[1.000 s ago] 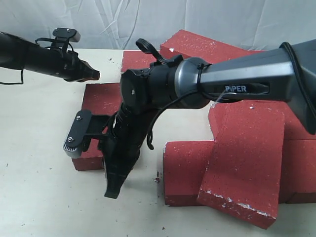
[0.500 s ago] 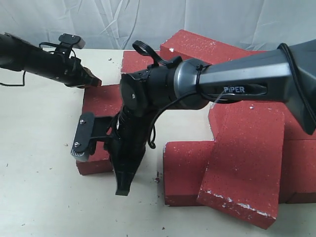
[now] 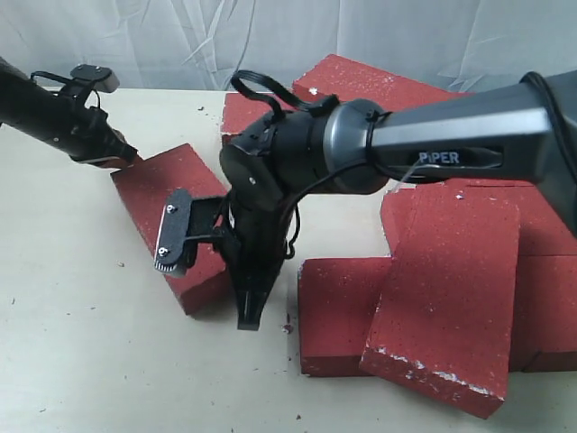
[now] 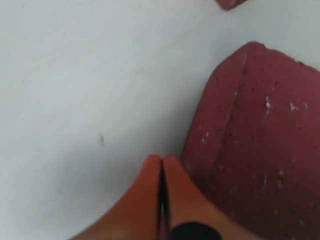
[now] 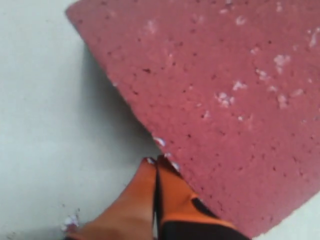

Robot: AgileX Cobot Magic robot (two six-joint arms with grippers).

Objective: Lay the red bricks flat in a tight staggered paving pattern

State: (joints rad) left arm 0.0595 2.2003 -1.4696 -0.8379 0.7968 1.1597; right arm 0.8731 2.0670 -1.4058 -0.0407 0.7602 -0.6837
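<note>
"Any hold yet?"

"None. My left gripper (image 4: 161, 160), pinched closed, is at the loose brick's (image 3: 153, 194) eleven o'clock corner. My right gripper (image 5: 156, 161), closed too, is at its five o'clock edge. It lies skewed, nine o'clock of the other red bricks (image 3: 451, 262)."

"Lift it?"

"Likely heavy, rigid, gritty. Better to shove the long sides and spare the crumbly corners."

backdrop: crumpled pale grey-white sheet (image 3: 180, 41) hanging across the whole back, creases everywhere
surface: flat cream-white desk (image 3: 72, 352), matte, runs right up to the sheet at the far edge
mess: a few tiny crumbs (image 3: 287, 327) and dark specks scattered on the top
light: pretty soft and even, shadows on the top are faint and blurry
</note>
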